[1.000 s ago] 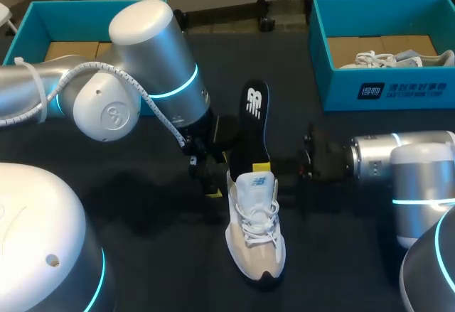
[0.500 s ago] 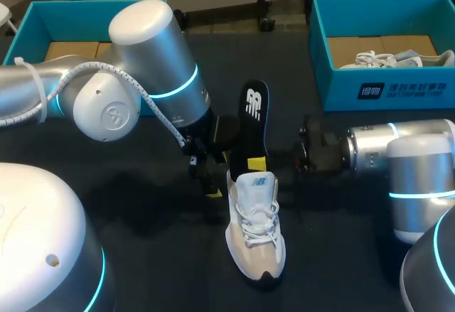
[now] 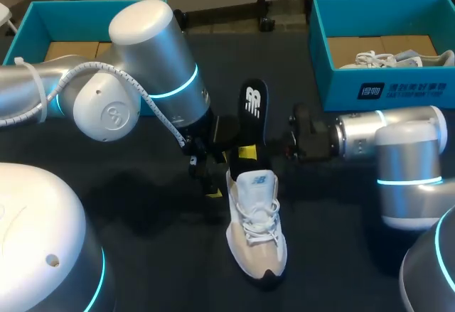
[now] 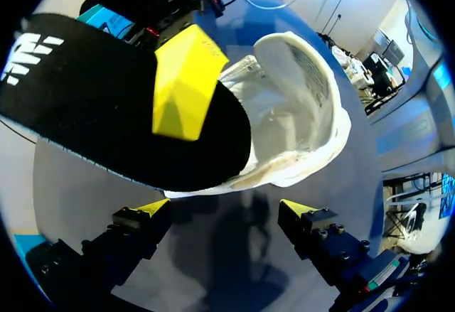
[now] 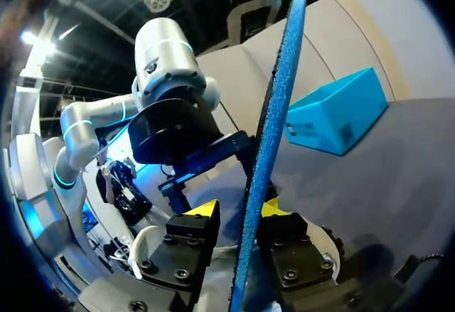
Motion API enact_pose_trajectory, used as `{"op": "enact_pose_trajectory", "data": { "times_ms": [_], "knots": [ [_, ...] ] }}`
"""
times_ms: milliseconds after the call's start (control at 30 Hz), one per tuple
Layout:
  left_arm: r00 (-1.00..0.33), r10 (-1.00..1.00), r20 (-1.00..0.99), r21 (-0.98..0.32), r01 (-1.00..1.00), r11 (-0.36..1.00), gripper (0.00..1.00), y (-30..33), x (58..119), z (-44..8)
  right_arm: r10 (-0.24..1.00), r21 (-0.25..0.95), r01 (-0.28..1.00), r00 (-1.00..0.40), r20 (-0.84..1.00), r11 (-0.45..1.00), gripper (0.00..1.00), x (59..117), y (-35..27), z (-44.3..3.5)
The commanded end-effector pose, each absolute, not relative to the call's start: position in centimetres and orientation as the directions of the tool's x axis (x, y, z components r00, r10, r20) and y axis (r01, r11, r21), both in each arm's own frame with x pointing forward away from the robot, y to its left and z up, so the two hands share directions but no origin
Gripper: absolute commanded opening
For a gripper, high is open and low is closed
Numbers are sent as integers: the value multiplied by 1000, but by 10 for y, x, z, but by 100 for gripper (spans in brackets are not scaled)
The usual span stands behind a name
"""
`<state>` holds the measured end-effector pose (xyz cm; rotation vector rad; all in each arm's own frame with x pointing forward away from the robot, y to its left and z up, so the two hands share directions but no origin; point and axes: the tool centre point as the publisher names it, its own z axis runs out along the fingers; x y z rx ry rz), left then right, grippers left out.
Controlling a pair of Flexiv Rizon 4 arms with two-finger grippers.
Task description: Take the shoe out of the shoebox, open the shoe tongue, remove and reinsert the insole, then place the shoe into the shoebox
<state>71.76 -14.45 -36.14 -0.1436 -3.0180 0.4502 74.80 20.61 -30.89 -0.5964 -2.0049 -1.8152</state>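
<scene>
A white and beige shoe (image 3: pixel 256 219) lies on the dark table, toe toward me. A black insole (image 3: pixel 254 109) with a blue underside (image 5: pixel 274 127) stands out of the shoe's opening (image 4: pixel 295 113). My right gripper (image 3: pixel 249 154) comes in from the right and is shut on the insole just above the tongue, the thin blue edge running between its yellow tips (image 5: pixel 238 212); one of its fingertips (image 4: pixel 186 84) shows against the insole's black face. My left gripper (image 3: pixel 208 177) hangs open beside the heel, the shoe ahead of its spread fingers (image 4: pixel 224 212) and nothing between them.
A teal shoebox (image 3: pixel 334 56) at the back right holds a second white shoe (image 3: pixel 398 57). Another teal shoebox (image 3: pixel 32 20) stands at the back left, partly behind my left arm. Bare dark table lies in front of the shoe.
My right arm has slid left toward the shoe; its yellow fingertip now sits further left and back. The left arm and shoe have stayed put.
</scene>
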Motion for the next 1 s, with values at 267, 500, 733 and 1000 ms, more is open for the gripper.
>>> {"op": "enact_pose_trajectory", "data": {
  "times_ms": [267, 500, 733, 1000],
  "knots": [
    [-992, 106, 70, -298, 81, 951, 100, -143, 717, -362, 83, 829, 558, -828, 555, 25, 0, 750, 205, -314],
    [-992, 106, 70, -298, 81, 951, 100, -143, 717, -362, 63, 803, 594, -804, 591, 49, 0, 746, 202, -321],
    [-992, 106, 70, -298, 81, 951, 100, -143, 717, -362, 64, 729, 680, -733, 677, 74, 0, 743, 199, -333],
    [-992, 106, 70, -298, 81, 951, 100, -143, 717, -362, 67, 670, 740, -672, 737, 54, 0, 730, 193, -349]
  ]
}}
